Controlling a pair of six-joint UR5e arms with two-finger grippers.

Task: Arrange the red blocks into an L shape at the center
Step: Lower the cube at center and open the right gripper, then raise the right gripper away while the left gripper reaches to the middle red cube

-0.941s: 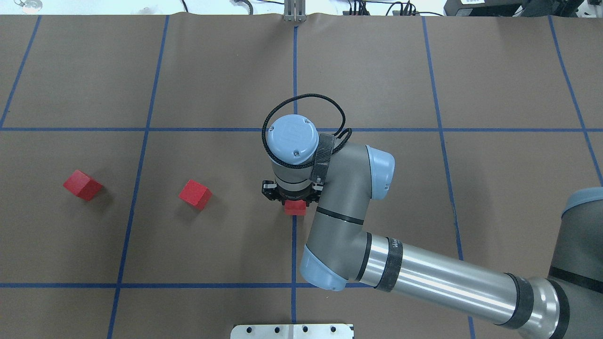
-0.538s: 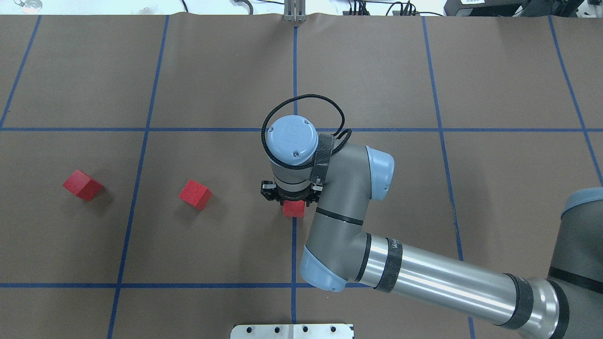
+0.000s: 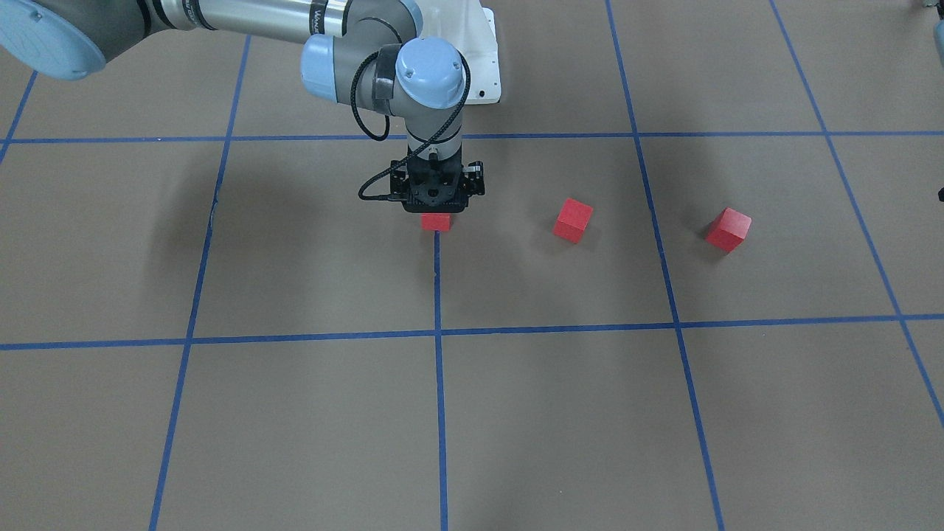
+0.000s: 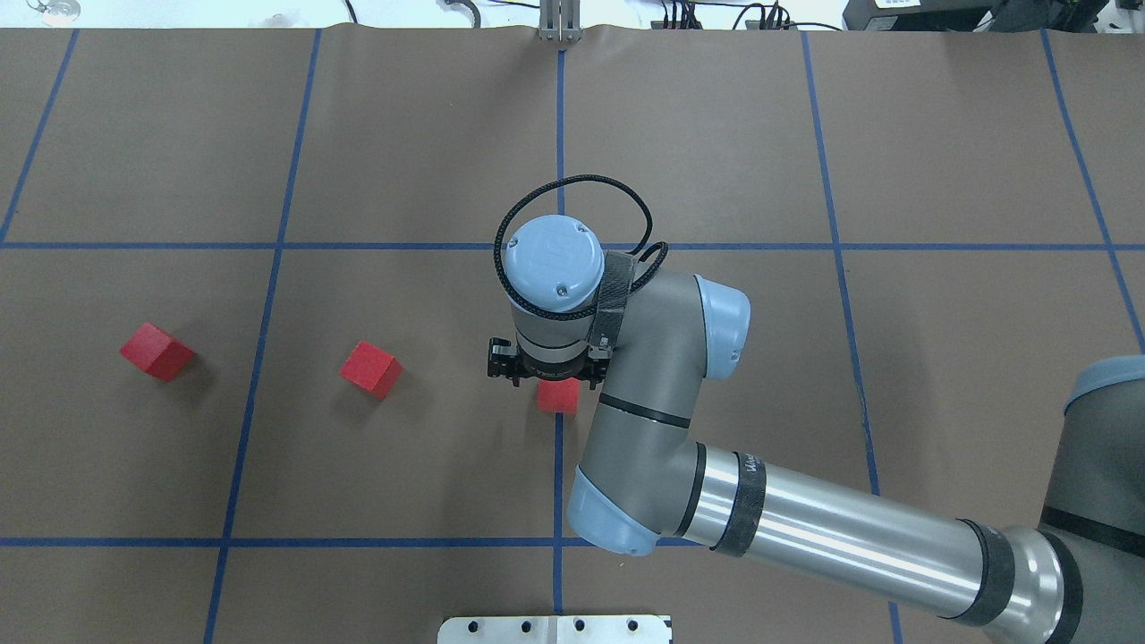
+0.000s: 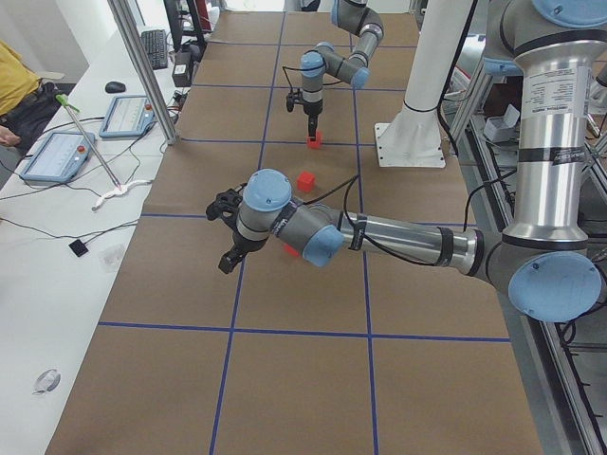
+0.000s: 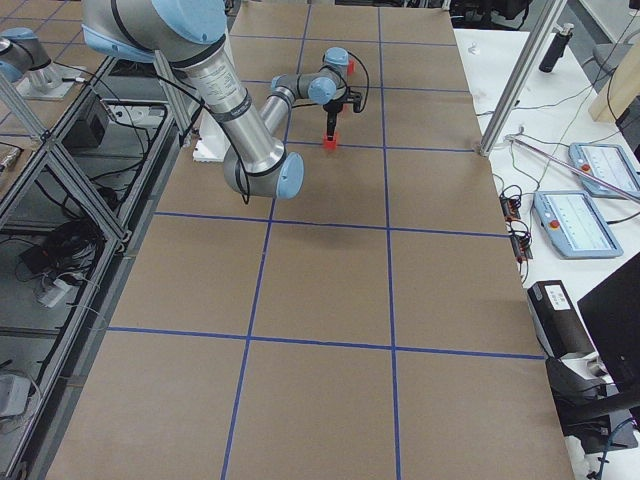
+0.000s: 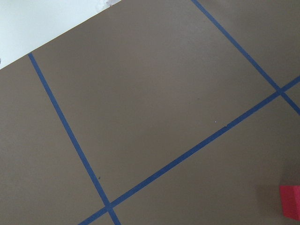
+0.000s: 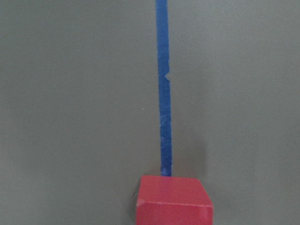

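Observation:
One red block (image 4: 559, 395) sits on the brown surface at the centre, on the blue tape line (image 4: 557, 465). My right gripper (image 4: 544, 368) hangs straight over its far edge, pointing down; its fingers are hidden, and it seems open with the block loose below it. The right wrist view shows this block (image 8: 173, 201) at the bottom on the line. Two more red blocks lie to the left: one nearer (image 4: 369, 368) and one farther (image 4: 157, 351). My left gripper (image 5: 229, 258) shows only in the exterior left view, off to the side of the farthest block; I cannot tell its state.
Blue tape lines cut the brown surface into large squares. A white mounting plate (image 4: 555, 629) sits at the near table edge. The right arm's forearm (image 4: 832, 528) stretches across the near right. The left wrist view catches a red block (image 7: 290, 208) at its corner.
My right gripper has risen slightly while the centre block stayed put on the line. The other two blocks have not moved.

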